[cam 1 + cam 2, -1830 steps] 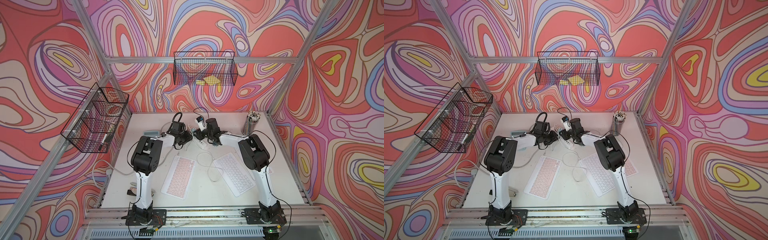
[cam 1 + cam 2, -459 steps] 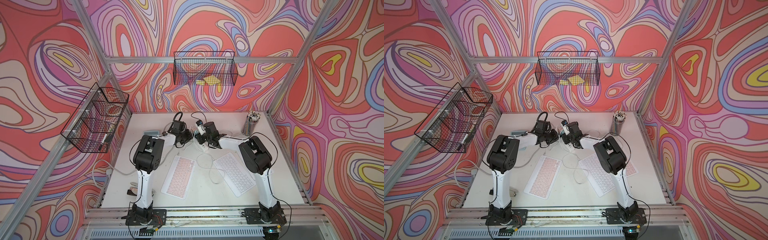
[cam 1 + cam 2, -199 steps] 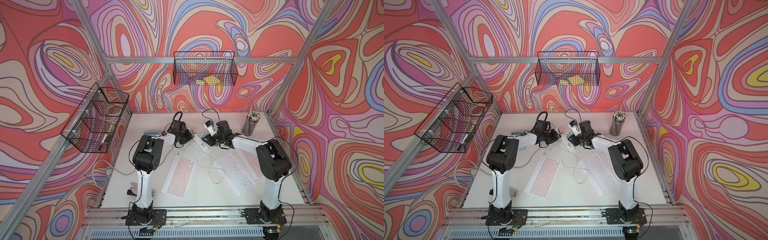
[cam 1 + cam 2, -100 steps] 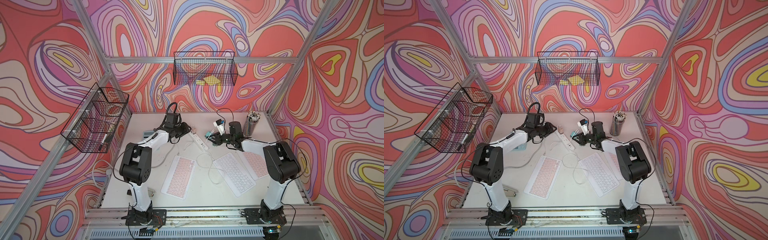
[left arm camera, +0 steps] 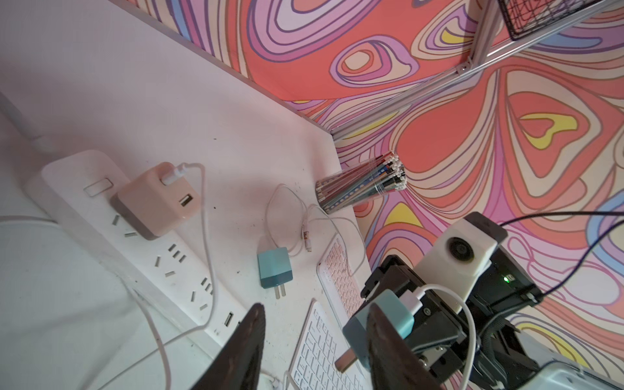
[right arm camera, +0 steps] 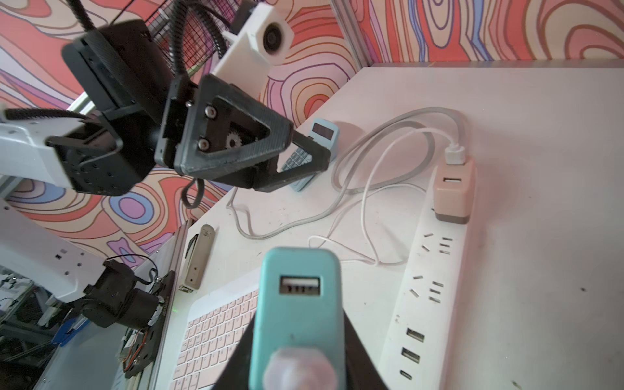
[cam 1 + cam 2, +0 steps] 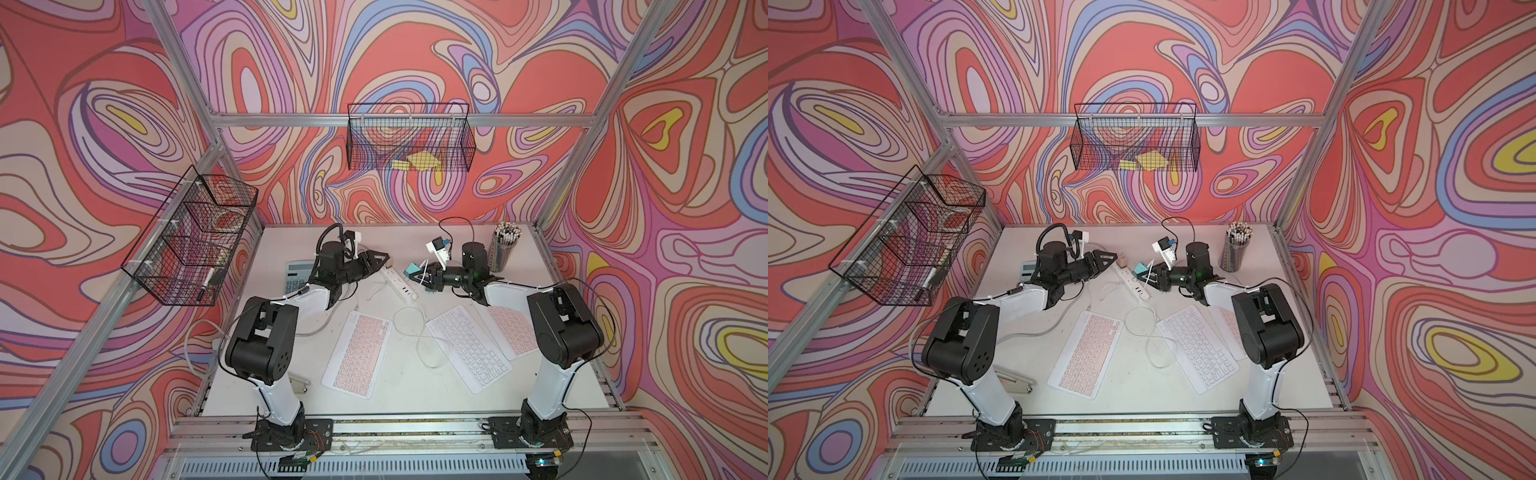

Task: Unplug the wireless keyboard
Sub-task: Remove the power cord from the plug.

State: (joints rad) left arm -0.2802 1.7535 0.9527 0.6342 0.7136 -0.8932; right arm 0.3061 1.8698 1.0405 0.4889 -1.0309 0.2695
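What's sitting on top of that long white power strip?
One pink charger is plugged into the power strip, a white cable in its top. The remaining sockets shown are bare. Its prongs are hidden.

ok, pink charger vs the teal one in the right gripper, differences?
The pink charger sits plugged into the power strip; the teal charger is off it, clamped in the right gripper, prongs bare. Pink is a squat cube, teal slimmer. Both carry a white cable beside an empty USB port.

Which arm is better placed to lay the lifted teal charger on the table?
Right. The right gripper is shut on the teal charger and holds it clear of the power strip. The left gripper is open and holds nothing.
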